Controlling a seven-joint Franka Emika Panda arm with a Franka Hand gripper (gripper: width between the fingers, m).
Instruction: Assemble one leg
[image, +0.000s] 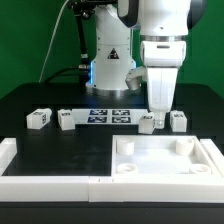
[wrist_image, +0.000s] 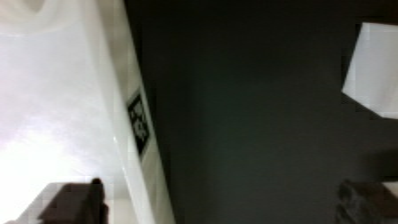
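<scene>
Several small white legs with marker tags lie on the black table: two at the exterior view's left (image: 38, 118) (image: 66, 118) and two at its right (image: 147, 122) (image: 178, 120). My gripper (image: 160, 108) hangs upright just above and between the two right legs, touching neither. In the wrist view the gripper (wrist_image: 221, 195) is open with mostly dark table between its fingers (wrist_image: 71, 203). A long white part with a marker tag on its side (wrist_image: 137, 120) runs beside one finger. A white block (wrist_image: 374, 70) shows at the other side.
The large white square tray-like piece (image: 165, 158) with round corner sockets lies in front of the right legs. The marker board (image: 110, 114) lies at mid table by the arm's base. A white L-shaped rail (image: 40, 165) runs along the front left.
</scene>
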